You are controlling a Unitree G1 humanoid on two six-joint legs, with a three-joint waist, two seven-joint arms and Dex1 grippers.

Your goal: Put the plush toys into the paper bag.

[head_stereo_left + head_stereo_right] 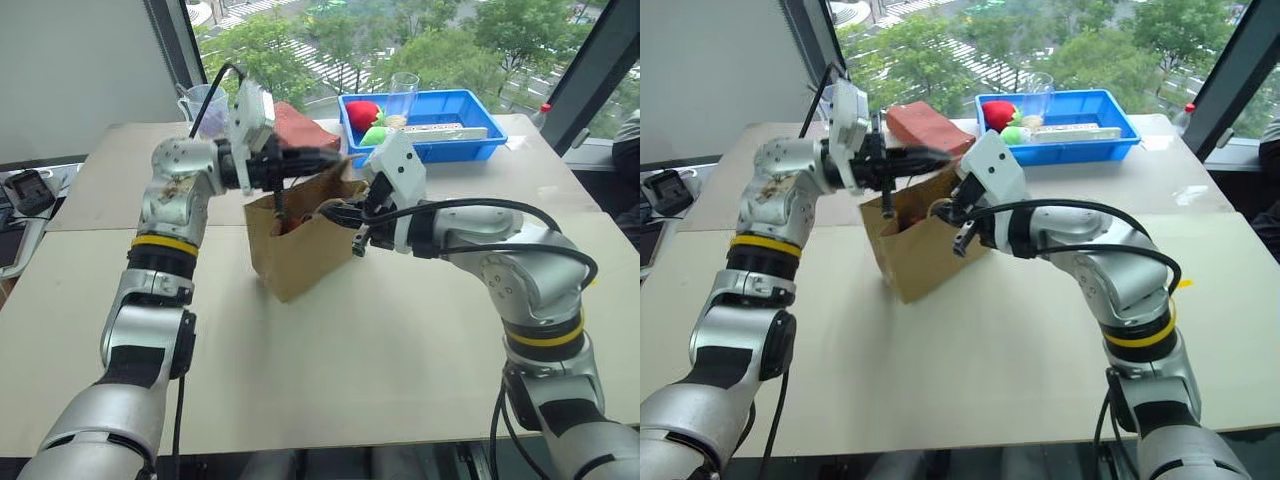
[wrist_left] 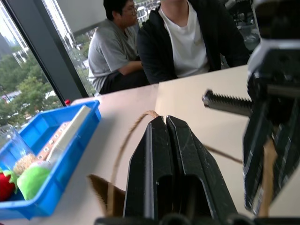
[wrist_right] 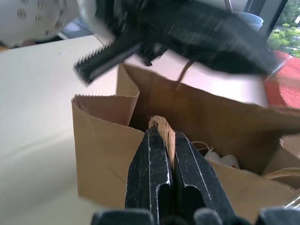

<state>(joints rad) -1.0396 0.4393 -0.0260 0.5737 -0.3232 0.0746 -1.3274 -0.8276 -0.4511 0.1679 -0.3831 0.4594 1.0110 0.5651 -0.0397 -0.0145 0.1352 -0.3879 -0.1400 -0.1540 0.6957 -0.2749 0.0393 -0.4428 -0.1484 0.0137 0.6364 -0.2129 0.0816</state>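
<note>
The brown paper bag (image 1: 295,255) stands upright and open in the middle of the table. My left gripper (image 1: 336,157) reaches level across the bag's far rim and is shut on a thin loop handle (image 2: 125,143). At the near rim my right gripper (image 3: 161,133) is shut on the other twisted handle (image 3: 161,124). Down inside the bag lies a white plush toy (image 3: 220,159). A reddish-brown fuzzy patch (image 1: 289,225), likely the other plush toy, shows through the bag's mouth.
A reddish-brown block (image 1: 305,125) lies just behind the bag. A blue tray (image 1: 480,105) at the back right holds red and green soft items and a clear cup. A measuring jug (image 1: 205,105) stands at the back left. Two people (image 2: 187,42) sit beyond the table's right side.
</note>
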